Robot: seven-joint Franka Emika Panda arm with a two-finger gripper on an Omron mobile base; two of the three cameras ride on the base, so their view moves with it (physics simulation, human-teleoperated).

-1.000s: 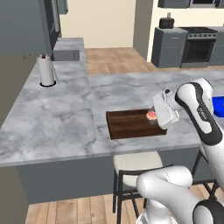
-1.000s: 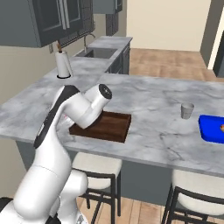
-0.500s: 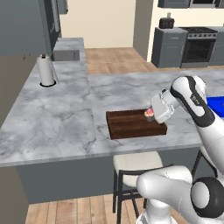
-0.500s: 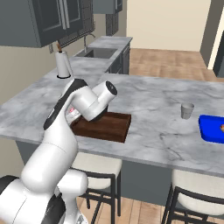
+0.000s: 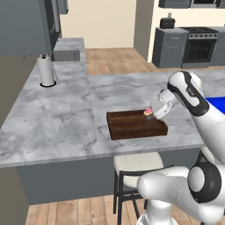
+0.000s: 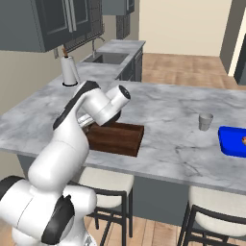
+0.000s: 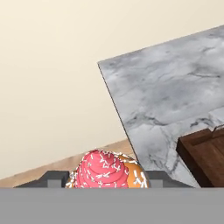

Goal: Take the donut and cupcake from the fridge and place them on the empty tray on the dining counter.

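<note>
Left base view shows the white robot arm reaching from the lower right of the frame over the big grey-white marble dining counter (image 5: 66, 118). Its two-finger gripper (image 5: 150, 112) sits near the middle right of the frame, and it holds the tiny cupcake with pink frosting and white sprinkles (image 5: 148, 112). The jaws are closed on the cupcake, one on each side. The cupcake hangs in the air short of the dark brown wooden tray with a low rim (image 5: 132, 127), well clear of the rim. It does not touch the tray. The tray lies flat near the front edge of the counter, above a cream stool seat (image 5: 138, 161). A white paper towel roll (image 5: 46, 71) stands upright at the upper left, next to a grey sink (image 5: 66, 56). In the right base view the arm bends over the same tray (image 6: 120, 139) in the middle left of the frame, and it hides the gripper. A small grey cup (image 6: 205, 121) stands on the counter at the right, well apart from the tray. A bright blue bin (image 6: 233, 141) sits at the right edge. In the hand view the pink cupcake (image 7: 105, 170) sits at the bottom middle between the two dark finger tips (image 7: 54, 178), with a corner of the brown tray (image 7: 203, 153) at the lower right.
</note>
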